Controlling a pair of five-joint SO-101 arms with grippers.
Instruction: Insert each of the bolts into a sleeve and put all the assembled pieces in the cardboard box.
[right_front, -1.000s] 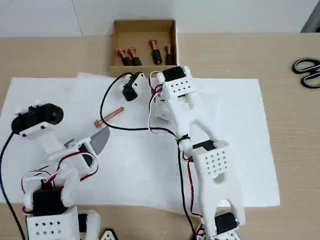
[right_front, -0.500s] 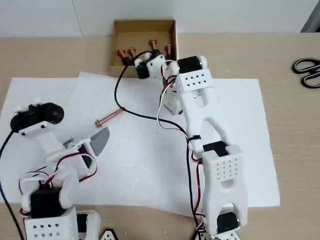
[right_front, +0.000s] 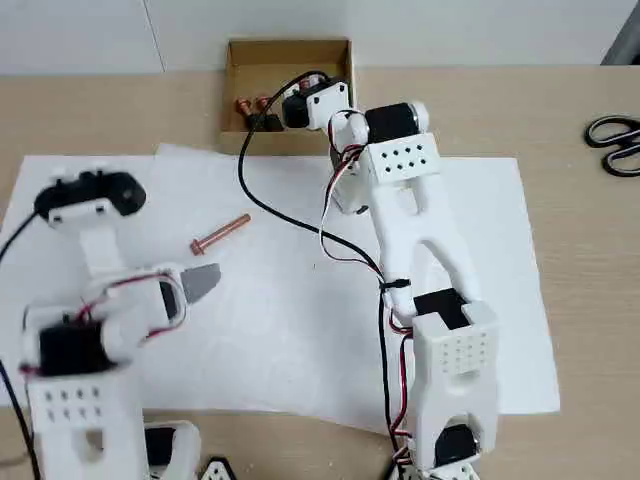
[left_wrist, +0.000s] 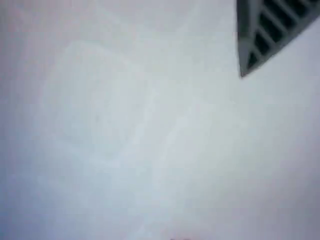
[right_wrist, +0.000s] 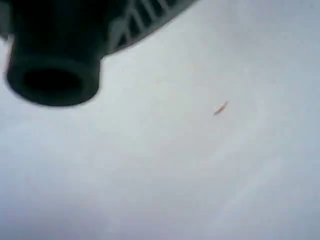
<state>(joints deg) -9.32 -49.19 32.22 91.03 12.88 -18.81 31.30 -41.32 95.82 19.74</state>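
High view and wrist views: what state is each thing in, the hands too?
Copper-coloured metal bolt: loose on the white paper sheet, no sleeve.
Brown cardboard box: open-topped, holds sleeved bolts.
Right hand: over the paper, shut on a black tube-shaped sleeve.
Left hand: above the paper, apart from the bolt.

One bolt (right_front: 220, 233), two assembled pieces (right_front: 244, 105) (box (right_front: 240, 52) partly covered), one scissors (right_front: 628, 143)

A small robotics lab or hobby workbench: a light wooden counter (right_front: 580, 220) against a plain white wall (right_front: 420, 25), covered by a paper sheet (right_front: 280, 330). On it stand two white plastic arms, the left arm (right_front: 90, 330) and the right arm (right_front: 420, 220), with loose wires (right_front: 270, 225). Scissors (right_front: 615, 145) and a cardboard box (right_front: 288, 50) lie nearby.
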